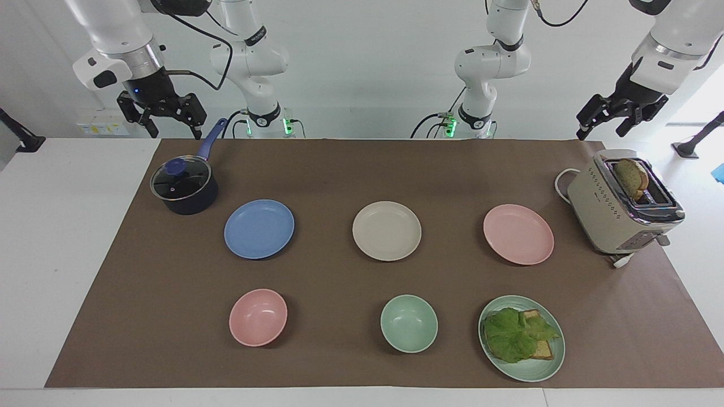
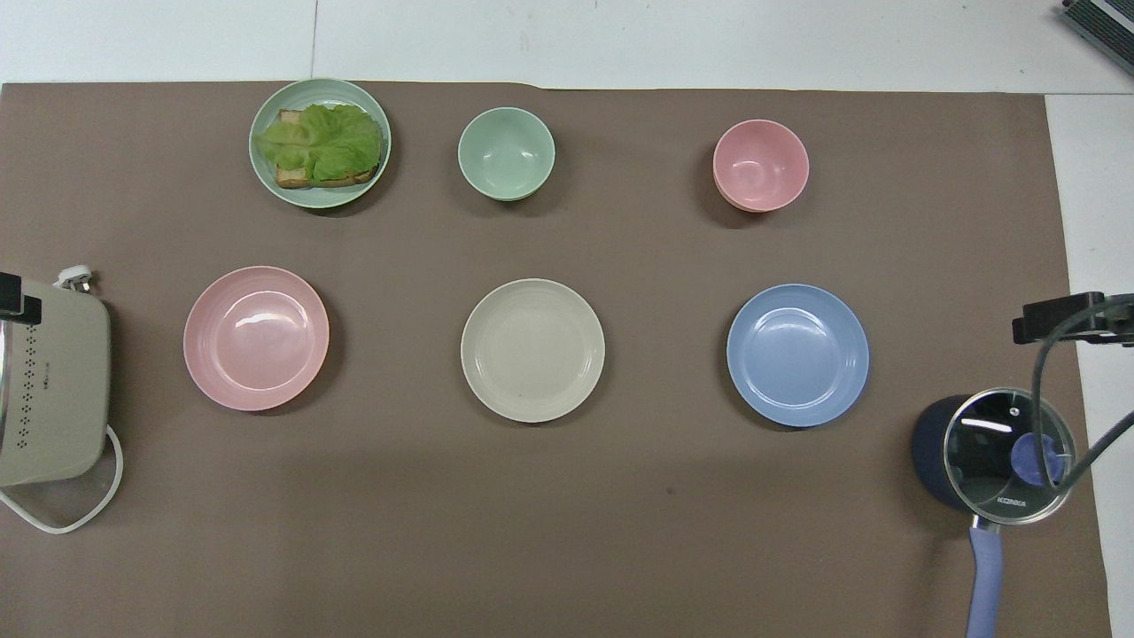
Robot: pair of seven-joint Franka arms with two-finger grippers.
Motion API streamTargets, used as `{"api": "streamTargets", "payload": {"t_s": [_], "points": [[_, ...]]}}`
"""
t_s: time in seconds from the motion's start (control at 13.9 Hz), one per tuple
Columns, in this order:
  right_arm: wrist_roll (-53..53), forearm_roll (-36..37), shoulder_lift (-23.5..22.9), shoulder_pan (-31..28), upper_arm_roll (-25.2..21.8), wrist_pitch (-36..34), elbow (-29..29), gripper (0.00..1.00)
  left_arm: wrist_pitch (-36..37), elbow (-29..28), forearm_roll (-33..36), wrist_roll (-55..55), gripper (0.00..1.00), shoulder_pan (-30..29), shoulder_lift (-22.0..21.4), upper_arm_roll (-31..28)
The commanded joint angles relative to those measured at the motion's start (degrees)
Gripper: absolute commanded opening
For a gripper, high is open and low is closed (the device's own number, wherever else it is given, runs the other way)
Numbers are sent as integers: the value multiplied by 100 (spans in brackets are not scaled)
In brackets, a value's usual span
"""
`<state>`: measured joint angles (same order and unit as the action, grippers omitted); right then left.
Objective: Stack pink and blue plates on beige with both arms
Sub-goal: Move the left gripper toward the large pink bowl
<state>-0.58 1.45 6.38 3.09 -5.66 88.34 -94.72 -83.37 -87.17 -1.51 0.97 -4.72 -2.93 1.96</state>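
Three equal plates lie in a row across the middle of the brown mat. The beige plate (image 1: 387,230) (image 2: 532,350) is in the centre. The blue plate (image 1: 259,229) (image 2: 797,354) lies toward the right arm's end and the pink plate (image 1: 518,234) (image 2: 256,338) toward the left arm's end. All three are bare and apart from each other. My right gripper (image 1: 175,134) hangs open in the air above the mat's edge by the pot, holding nothing. My left gripper (image 1: 600,134) hangs open and empty above the toaster's end of the table.
A dark pot with a glass lid (image 1: 184,186) stands beside the blue plate, nearer the robots. A beige toaster (image 1: 622,206) holding a bread slice stands beside the pink plate. Farther from the robots sit a pink bowl (image 1: 258,317), a green bowl (image 1: 408,323) and a green plate (image 1: 551,362) bearing lettuce on toast.
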Motion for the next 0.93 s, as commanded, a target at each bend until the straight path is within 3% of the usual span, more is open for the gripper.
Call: {"api": "streamTargets", "payload": {"t_s": [0.0,0.36,0.86], "points": [[40,-22,144,-81,48,140,-188,100,57,-55,-51,-88,100,50,-76,-56],[40,-22,144,-81,48,131,-188,100,-91,-510,-51,-88,100,-11,-85,-64],[40,-22,136,-81,48,140,-188,100,-1874,-2268,-51,-88,100,-37,-208,-73]]}}
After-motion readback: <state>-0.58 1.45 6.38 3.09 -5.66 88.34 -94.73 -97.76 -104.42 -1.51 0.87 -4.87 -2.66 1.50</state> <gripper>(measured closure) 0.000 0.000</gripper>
